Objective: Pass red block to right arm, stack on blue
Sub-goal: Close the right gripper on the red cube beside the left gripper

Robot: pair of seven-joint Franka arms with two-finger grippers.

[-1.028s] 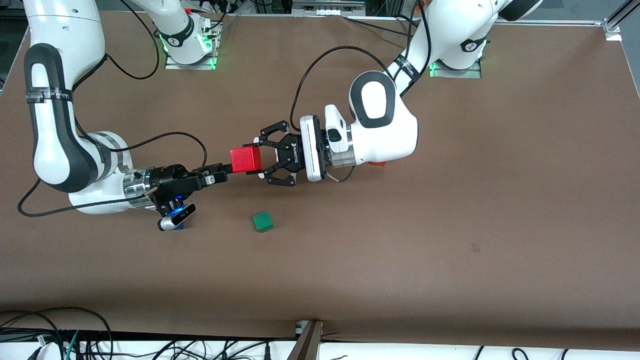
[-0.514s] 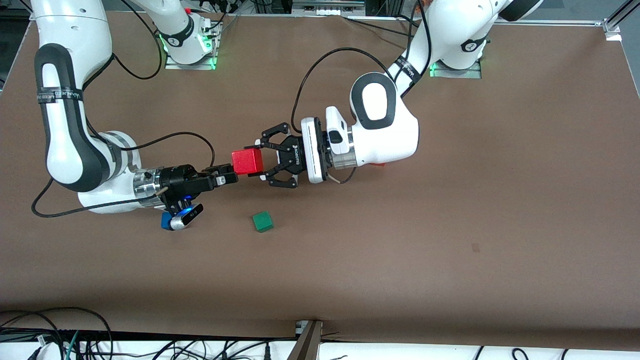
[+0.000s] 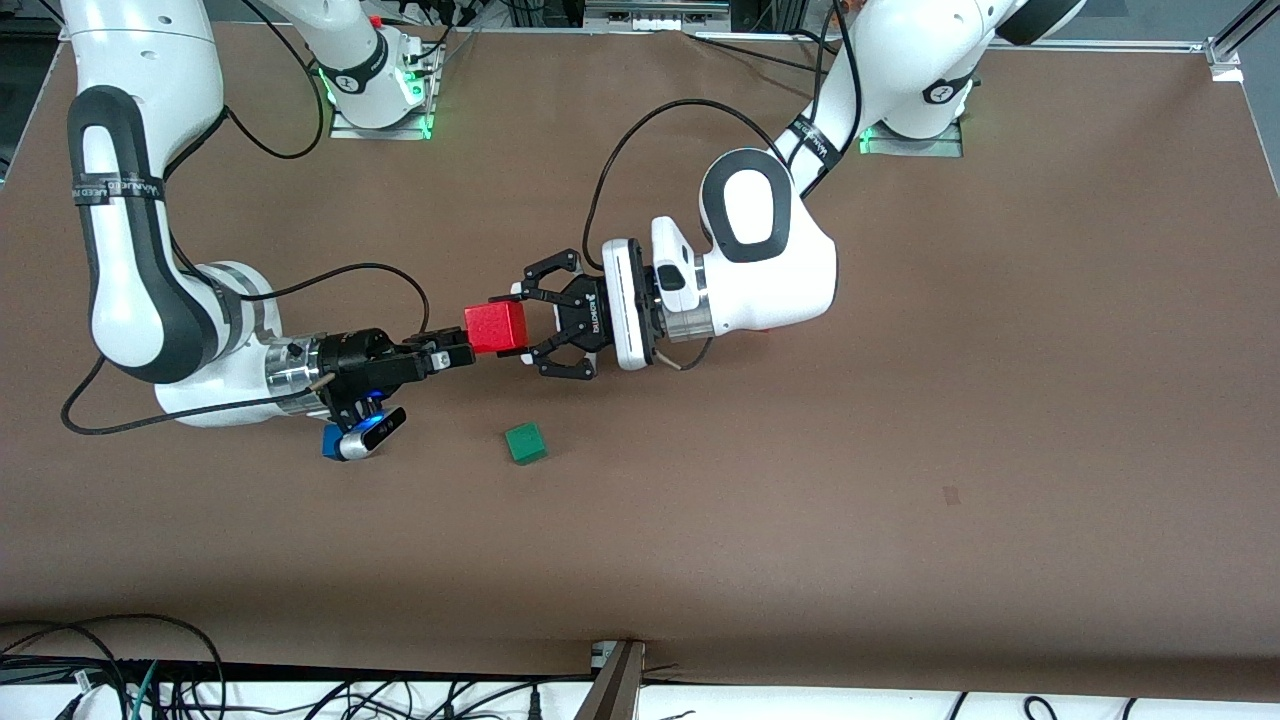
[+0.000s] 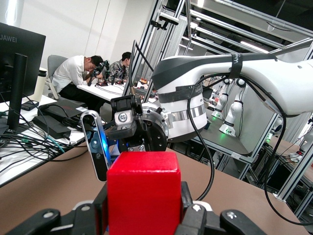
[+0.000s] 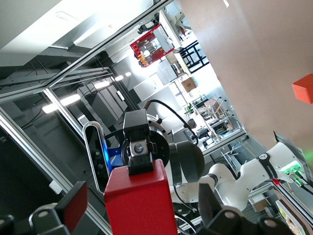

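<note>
The red block (image 3: 495,327) hangs above the middle of the table. My left gripper (image 3: 518,322) is shut on it, and in the left wrist view its black pads (image 4: 187,205) press both sides of the block (image 4: 143,196). My right gripper (image 3: 462,352) comes from the other end and stands open. In the right wrist view the block (image 5: 139,200) sits between its fingers (image 5: 73,200) with a gap on each side. The blue block (image 3: 330,445) lies on the table under the right wrist camera, mostly hidden.
A green cube (image 3: 525,442) lies on the table nearer to the front camera than the held block. An orange cube (image 3: 758,328) peeks out from under the left arm's wrist and shows in the right wrist view as the orange cube (image 5: 303,88). Cables trail from both arms.
The right arm has slid toward the red block, bringing its open fingers up to it, and more of the blue block now shows under its wrist. The left gripper and block have hardly moved.
</note>
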